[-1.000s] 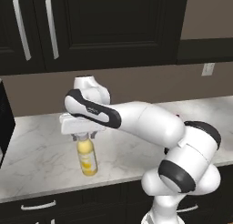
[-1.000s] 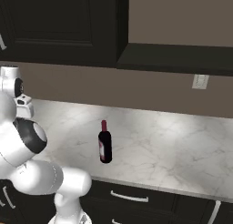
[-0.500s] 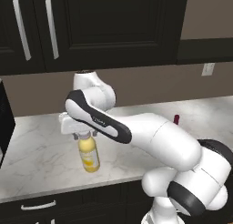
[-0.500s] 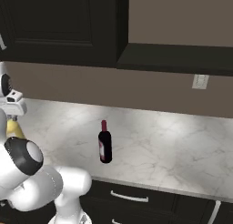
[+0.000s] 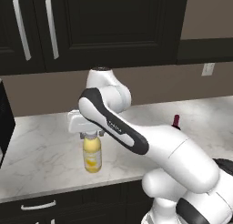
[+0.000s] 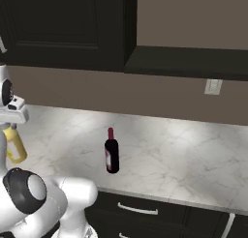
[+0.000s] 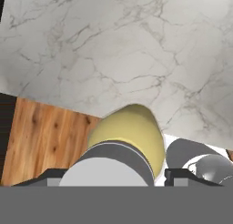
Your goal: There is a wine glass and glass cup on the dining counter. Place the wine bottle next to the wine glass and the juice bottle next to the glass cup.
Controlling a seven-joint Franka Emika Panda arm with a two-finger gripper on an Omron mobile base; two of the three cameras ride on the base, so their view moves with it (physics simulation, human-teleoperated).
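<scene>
The juice bottle (image 5: 92,155), pale yellow with a white label with a yellow picture, is held upright in the air near the front edge of a marble counter (image 5: 41,145) with dark cabinets. My gripper (image 5: 92,134) comes down from above and is shut on its white cap. The bottle (image 6: 15,146) also shows at the far left of the right base view, under the hand (image 6: 13,117). In the hand view the white cap (image 7: 107,173) sits between the fingertips, above the yellow body (image 7: 136,127). The wine bottle (image 6: 112,157), dark with a red neck, stands alone mid-counter; its neck (image 5: 176,121) peeks past my arm. The wine glass, glass cup and dining counter are out of view.
Dark upper cabinets (image 5: 91,27) hang above the counter. A wall outlet (image 5: 208,68) is at the right. A black appliance (image 5: 4,127) stands at the counter's left end. Dark drawers (image 6: 145,210) run below. Wooden floor (image 7: 41,136) lies past the counter edge.
My arm's elbow and forearm have swung round and down while the hand stays on the juice bottle's cap; the bottle has shifted only slightly. The wine bottle has not moved.
</scene>
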